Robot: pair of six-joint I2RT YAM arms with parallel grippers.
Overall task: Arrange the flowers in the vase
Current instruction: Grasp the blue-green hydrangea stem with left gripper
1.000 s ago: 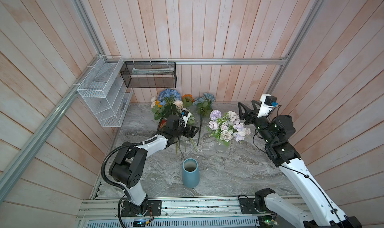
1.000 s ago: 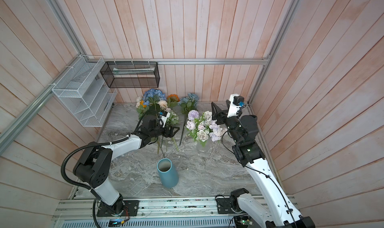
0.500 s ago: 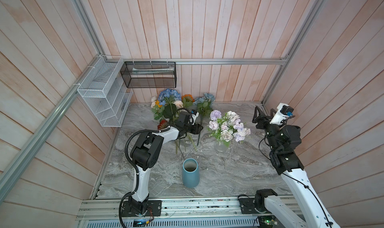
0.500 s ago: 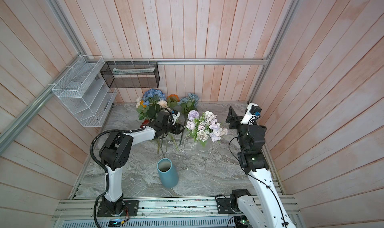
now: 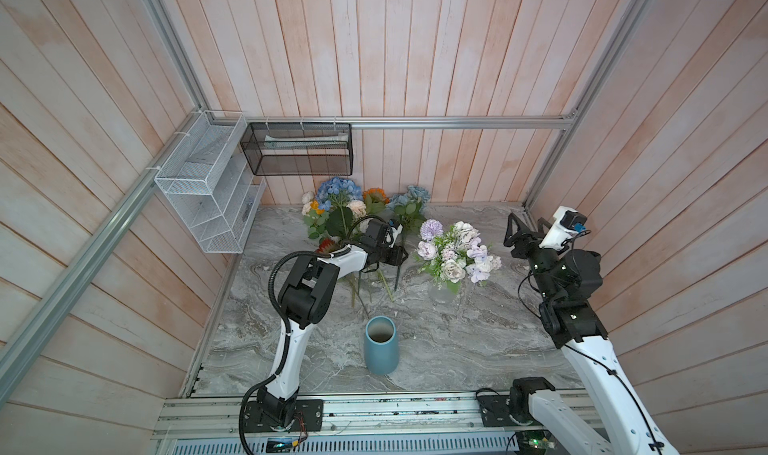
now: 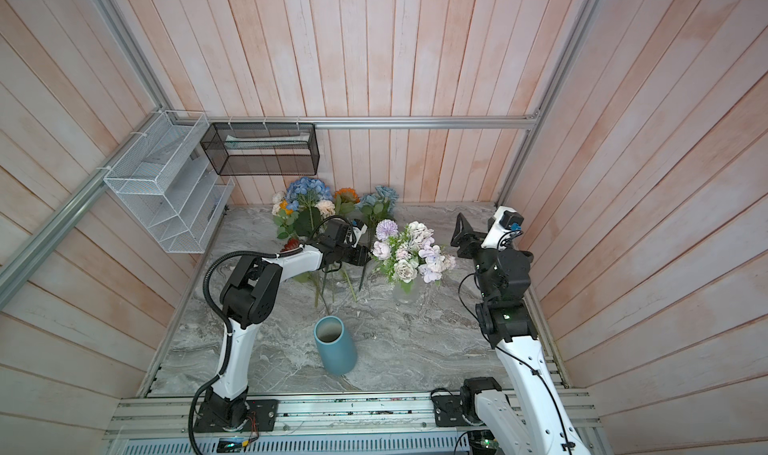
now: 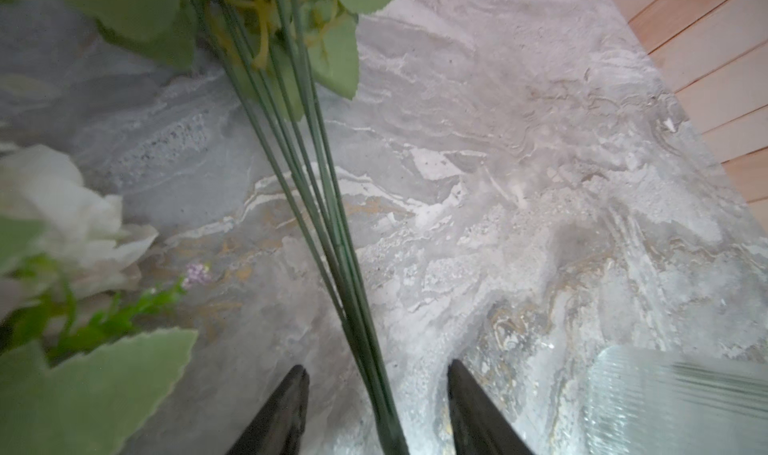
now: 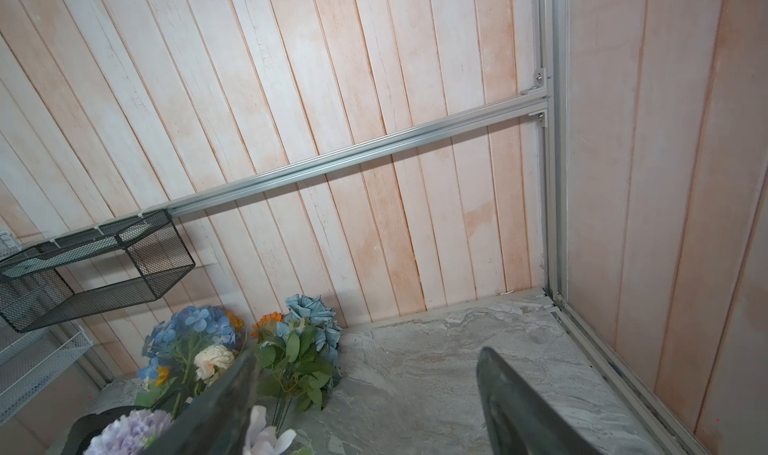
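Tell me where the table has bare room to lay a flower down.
Bare: marble between the blue vase and the right arm's base; also the back right corner behind the glass vase. Crowded: back centre, loose flowers under the left pincer.

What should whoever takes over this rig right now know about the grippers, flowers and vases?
Left gripper: jaws open, straddling the green stems of one spray lying on the table; not clamped yet.
Right gripper: jaws open, empty, raised at the right side.
Blue vase: upright at the front, empty.
Glass vase: holds the lilac-and-white bouquet.
Loose flowers: lying at the back.
To do: close, lift, put sprays into the empty vase, presumably.
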